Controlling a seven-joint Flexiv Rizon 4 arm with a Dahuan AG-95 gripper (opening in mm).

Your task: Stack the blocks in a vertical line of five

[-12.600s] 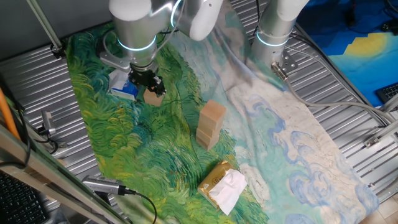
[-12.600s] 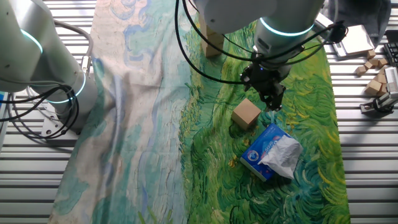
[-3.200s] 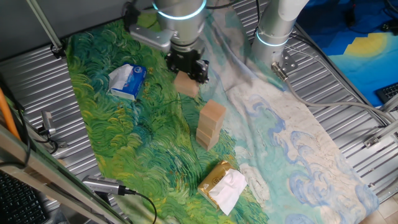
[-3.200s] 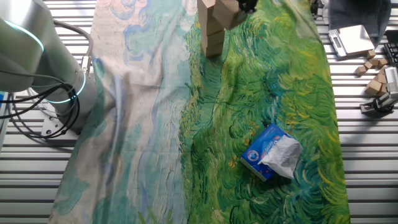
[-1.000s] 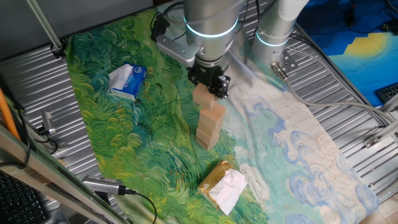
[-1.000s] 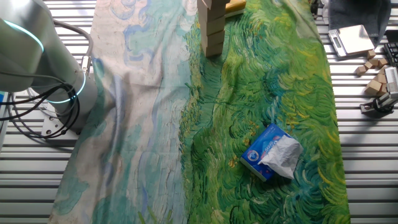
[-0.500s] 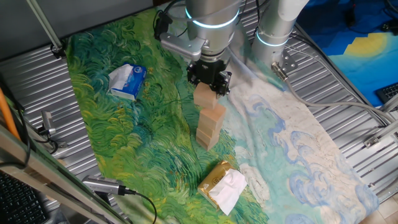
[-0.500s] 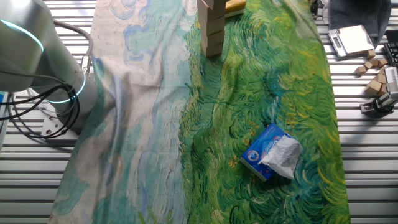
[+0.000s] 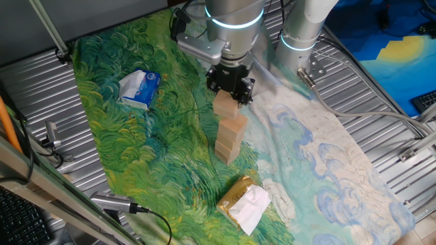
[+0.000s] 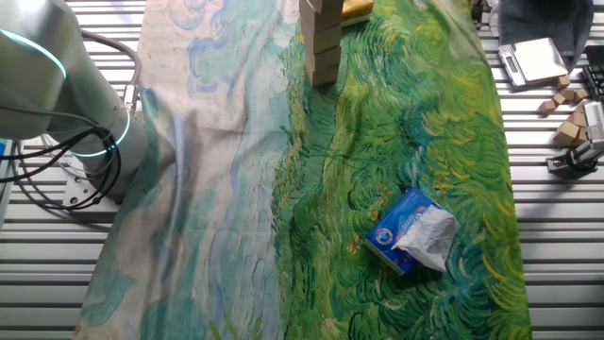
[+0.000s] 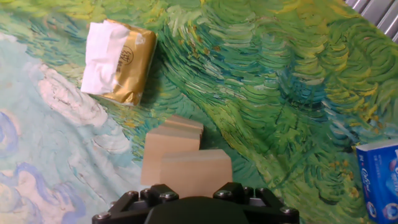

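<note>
A short upright stack of plain wooden blocks (image 9: 229,139) stands on the painted cloth; in the other fixed view the stack (image 10: 324,52) runs off the top edge. My gripper (image 9: 227,97) is shut on one more block (image 9: 223,107) right at the stack's top, set a little off to one side. I cannot tell if it rests on the stack. In the hand view the held block (image 11: 196,173) fills the space between the jaws of my gripper (image 11: 196,188), with the stack's top block (image 11: 166,144) showing just beyond it.
A yellow-and-white packet (image 9: 243,202) lies near the stack's foot on the cloth (image 9: 157,156). A blue-and-white packet (image 9: 139,89) lies to the left. Loose wooden pieces (image 10: 569,102) sit on the metal table beyond the cloth. A second arm's base (image 9: 304,34) stands behind.
Over the last second the gripper and its block have barely shifted above the stack. Earlier it carried this block over from beside the blue-and-white packet.
</note>
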